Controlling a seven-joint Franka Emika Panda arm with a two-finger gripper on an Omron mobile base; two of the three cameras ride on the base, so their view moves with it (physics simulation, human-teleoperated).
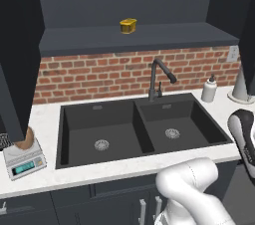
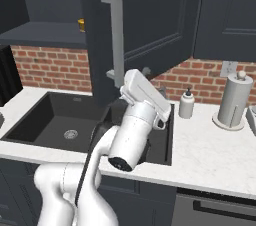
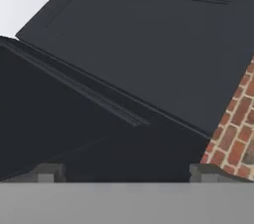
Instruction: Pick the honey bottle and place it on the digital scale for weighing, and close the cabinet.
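White robot arm links fill the near foreground of both base views, rising in front of a dark double sink [image 1: 139, 129] set in a pale counter [image 2: 210, 155]. On the far left of the counter sits the digital scale [image 1: 24, 162], its teal display facing forward. The honey bottle [image 1: 26, 140] rests on the scale's plate, partly hidden behind a dark door edge. In the right base view, the cabinet [image 2: 150, 15] door stands swung open above the sink, its long silver bar handle [image 2: 116, 35] just above the raised wrist. The hand [image 3: 126, 172] points at the door's dark panel, close up; its two fingertips [image 3: 45, 173] stand wide apart, grasping nothing, though whether they touch the door is hard to judge. A white soap dispenser [image 1: 209, 89] stands right of the faucet [image 1: 158, 77].
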